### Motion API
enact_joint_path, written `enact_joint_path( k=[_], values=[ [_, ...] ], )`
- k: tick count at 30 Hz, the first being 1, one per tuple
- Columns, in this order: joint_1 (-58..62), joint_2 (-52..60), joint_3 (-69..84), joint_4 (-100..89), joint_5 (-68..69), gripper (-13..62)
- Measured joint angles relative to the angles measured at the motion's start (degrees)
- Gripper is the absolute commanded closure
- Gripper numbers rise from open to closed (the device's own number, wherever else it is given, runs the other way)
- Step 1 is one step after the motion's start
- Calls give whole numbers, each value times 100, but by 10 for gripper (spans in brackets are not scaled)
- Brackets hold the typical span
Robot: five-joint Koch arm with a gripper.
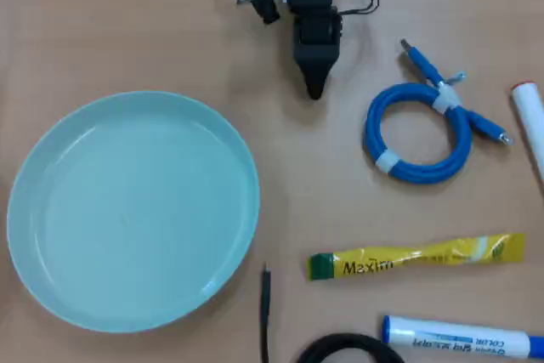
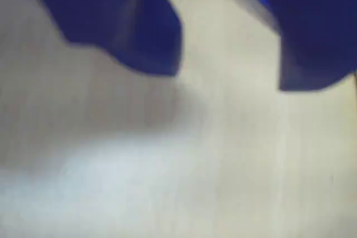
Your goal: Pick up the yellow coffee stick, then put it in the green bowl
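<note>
One yellow coffee stick [image 1: 416, 256] lies left-right, green end leftward; pincer [image 2: 230, 82] seemingly apart, empty.

Overhead view: fixed above the table [image 1: 127, 31], looking straight down; arm base at the top edge, gripper [image 1: 315, 89] pointing down-frame; wide enough to take in the green bowl [image 1: 132, 210] and yellow coffee stick [image 1: 415, 256]
Wrist view: rides on the gripper [image 2: 228, 82], very close to the table [image 2: 184, 171], blurred; both jaw tips enter from the top edge
Shared: the gripper and bare tabletop beneath it
</note>
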Motion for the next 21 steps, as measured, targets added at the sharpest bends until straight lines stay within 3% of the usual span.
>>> enact_joint_path(
  k=[10,15,21],
  values=[
    [-606,0,-2180,3322,-9,337],
    [-712,0,-3498,3964,-9,337],
    [-949,0,-3674,4122,-70,338]
  ],
)
